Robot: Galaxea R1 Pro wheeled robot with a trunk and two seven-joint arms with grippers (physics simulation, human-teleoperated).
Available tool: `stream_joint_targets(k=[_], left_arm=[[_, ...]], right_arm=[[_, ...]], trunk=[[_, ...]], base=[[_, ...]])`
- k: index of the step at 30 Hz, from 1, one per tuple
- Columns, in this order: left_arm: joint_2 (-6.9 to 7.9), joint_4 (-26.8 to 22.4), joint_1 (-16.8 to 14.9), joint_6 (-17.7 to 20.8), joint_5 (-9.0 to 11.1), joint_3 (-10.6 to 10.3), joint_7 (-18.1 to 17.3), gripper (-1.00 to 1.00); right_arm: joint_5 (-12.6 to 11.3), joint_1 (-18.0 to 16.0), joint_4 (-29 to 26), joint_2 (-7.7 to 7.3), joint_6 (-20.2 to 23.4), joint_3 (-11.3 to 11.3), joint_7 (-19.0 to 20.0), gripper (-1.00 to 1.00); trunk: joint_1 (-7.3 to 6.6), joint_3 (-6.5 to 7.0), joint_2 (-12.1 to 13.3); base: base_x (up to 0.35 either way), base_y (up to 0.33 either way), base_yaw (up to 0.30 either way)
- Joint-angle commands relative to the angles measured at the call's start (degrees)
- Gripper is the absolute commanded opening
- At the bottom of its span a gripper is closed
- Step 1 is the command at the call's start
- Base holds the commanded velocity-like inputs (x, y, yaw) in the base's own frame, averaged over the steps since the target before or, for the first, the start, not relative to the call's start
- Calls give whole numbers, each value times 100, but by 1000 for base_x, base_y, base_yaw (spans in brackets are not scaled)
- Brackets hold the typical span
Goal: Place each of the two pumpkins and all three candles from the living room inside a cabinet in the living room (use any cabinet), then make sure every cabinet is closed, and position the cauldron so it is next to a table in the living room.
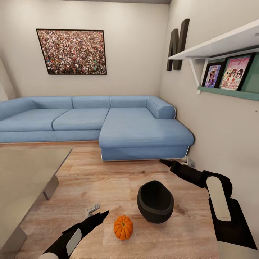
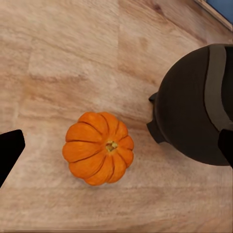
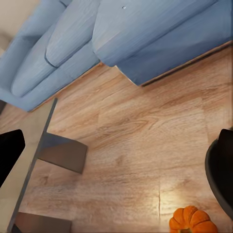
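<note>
Pumpkin on floor beside cauldron; left hand open, right unclear

A big blue sofa is set against the wall. A crowd picture is hung above it. Framed pictures are kept on a shelf.

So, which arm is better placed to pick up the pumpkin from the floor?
Probably the left. The left gripper is low and just beside the pumpkin, and its wrist camera looks straight down on it. The right gripper is beyond the black pot.
</note>
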Motion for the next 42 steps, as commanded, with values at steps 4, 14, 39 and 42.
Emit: stream_joint_targets(k=[4,14,39,42], left_arm=[[-5,0,-2,58,44,40,-31,100],[-5,1,-2,59,51,39,-51,100],[-5,1,-2,55,57,39,-73,100],[-5,1,-2,57,55,36,-73,100]], right_arm=[[6,42,-2,9,27,-129,11,100],[-17,86,-2,-30,27,-595,324,100],[-943,91,7,-2399,27,2340,4174,100],[-962,97,6,-2406,27,2447,4190,100]], trunk=[[9,-95,-8],[34,-316,-22],[99,-870,-55],[107,-937,-59]], base=[[0,0,0],[0,0,0],[0,0,0],[0,0,0]])
